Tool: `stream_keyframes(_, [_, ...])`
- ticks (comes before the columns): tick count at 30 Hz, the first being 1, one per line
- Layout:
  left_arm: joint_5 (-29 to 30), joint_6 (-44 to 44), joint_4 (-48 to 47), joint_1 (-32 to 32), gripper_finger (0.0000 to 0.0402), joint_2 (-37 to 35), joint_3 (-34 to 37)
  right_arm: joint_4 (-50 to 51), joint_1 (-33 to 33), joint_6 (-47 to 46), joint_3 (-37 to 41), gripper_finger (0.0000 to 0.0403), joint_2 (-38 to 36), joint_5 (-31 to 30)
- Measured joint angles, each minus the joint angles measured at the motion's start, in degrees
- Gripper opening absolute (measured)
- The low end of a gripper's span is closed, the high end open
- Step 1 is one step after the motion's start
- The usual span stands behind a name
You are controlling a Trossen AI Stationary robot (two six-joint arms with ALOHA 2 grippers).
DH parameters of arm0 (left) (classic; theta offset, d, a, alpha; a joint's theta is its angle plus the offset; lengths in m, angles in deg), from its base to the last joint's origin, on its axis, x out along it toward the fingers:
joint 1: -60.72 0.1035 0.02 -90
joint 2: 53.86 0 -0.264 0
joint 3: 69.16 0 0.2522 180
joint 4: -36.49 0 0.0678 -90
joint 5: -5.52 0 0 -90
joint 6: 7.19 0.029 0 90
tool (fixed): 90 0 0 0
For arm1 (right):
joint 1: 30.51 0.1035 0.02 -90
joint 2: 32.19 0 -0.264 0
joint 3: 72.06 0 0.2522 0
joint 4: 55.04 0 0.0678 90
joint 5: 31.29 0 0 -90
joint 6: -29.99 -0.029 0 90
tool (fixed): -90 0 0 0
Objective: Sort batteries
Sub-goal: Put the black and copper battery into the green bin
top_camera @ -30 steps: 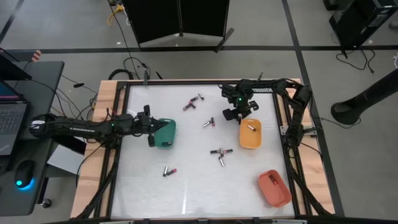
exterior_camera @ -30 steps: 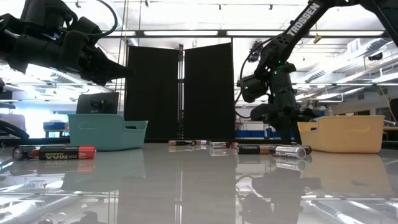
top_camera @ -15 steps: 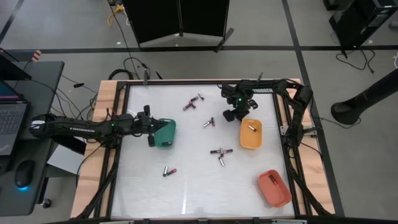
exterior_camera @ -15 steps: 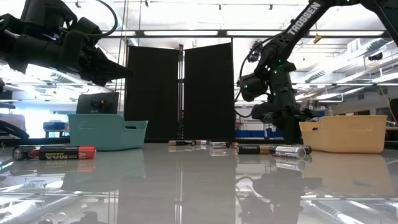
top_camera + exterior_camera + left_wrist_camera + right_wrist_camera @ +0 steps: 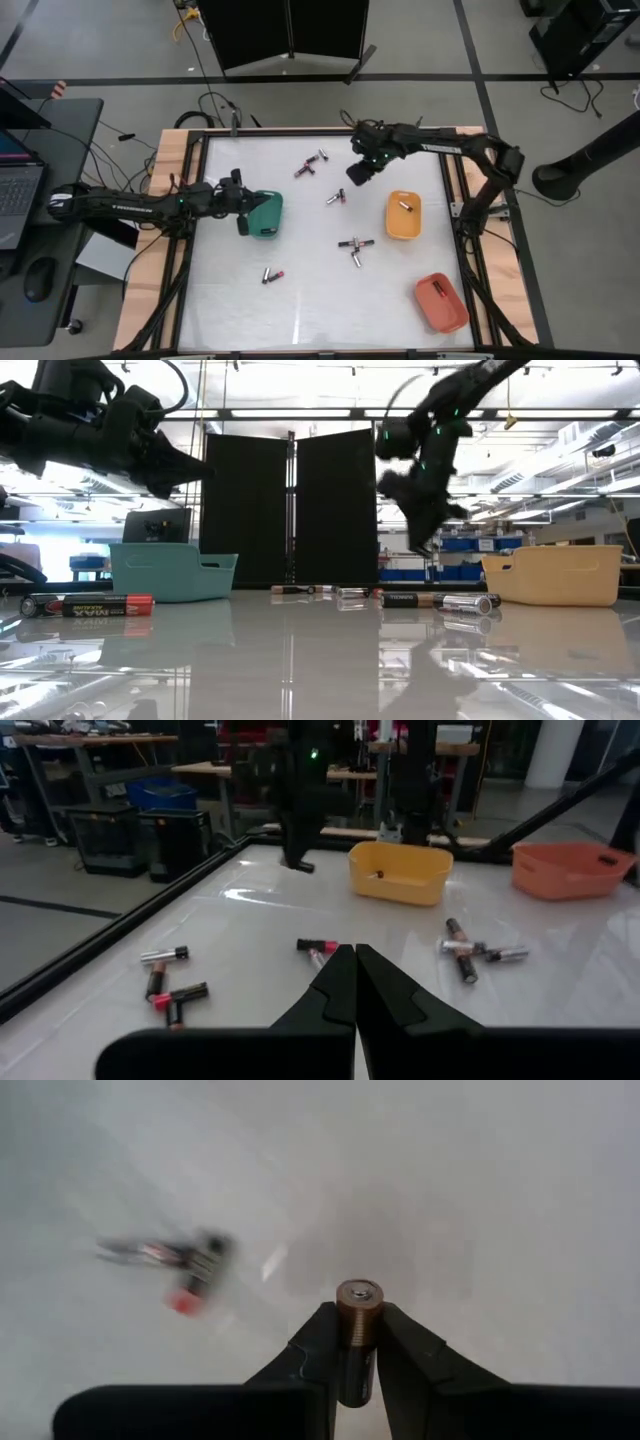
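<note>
The left end effector [image 5: 238, 205] hangs pinched together near the desk's left edge. Batteries [image 5: 355, 245] lie scattered mid-desk. Near the back edge, the right end effector [image 5: 358, 1342] is clamped on one battery [image 5: 359, 1302]: small, hard, probably slippery, best squeezed around its middle.

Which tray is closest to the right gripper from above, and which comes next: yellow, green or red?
Seen from above, starting at the right gripper, which holds a battery:
1. Yellow tray, just beside it on the right side.
2. Green tray, across the table by the left gripper.
3. Red tray, at the near right corner.
</note>
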Motion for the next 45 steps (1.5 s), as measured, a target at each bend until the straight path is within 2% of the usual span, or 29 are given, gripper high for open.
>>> stream_keyframes(6, [-2.1, -3.5, 3.6, 0.0, 0.0006, 0.7, 0.0, -16.5, 9.0, 4.2, 0.0, 0.0059, -3.4, -4.3])
stream_keyframes(12, [-2.9, -6.3, 7.3, 0.0, 0.0006, 4.1, 0.0, -37.5, 16.3, 9.3, 0.1, 0.0059, -1.9, -4.4])
stream_keyframes(14, [-2.8, -6.4, 9.5, 0.0, 0.0012, 5.7, 0.0, -45.2, 18.2, 10.9, 0.7, 0.0059, -1.1, -4.3])
stream_keyframes(18, [-2.8, -7.5, 14.0, 0.0, 0.0042, 8.5, -0.6, -54.2, 20.9, 14.0, 1.6, 0.0059, -0.1, -4.2])
stream_keyframes(26, [-2.9, -7.7, 17.6, -0.2, 0.0127, 15.7, -5.0, -59.9, 24.3, 19.5, 1.9, 0.0059, 0.6, -3.2])
stream_keyframes(32, [-5.7, -7.3, 21.3, -1.6, 0.0174, 21.9, -9.5, -60.3, 24.6, 21.1, 1.9, 0.0059, 0.6, -2.0])
stream_keyframes(37, [-6.2, -7.2, 22.1, -1.8, 0.0193, 24.5, -11.0, -60.8, 24.7, 22.6, 1.9, 0.0059, 0.6, -0.5])
stream_keyframes(45, [-7.9, -5.7, 22.3, -2.0, 0.0195, 27.0, -14.8, -61.0, 24.7, 23.8, 1.9, 0.0059, 0.6, 0.0])
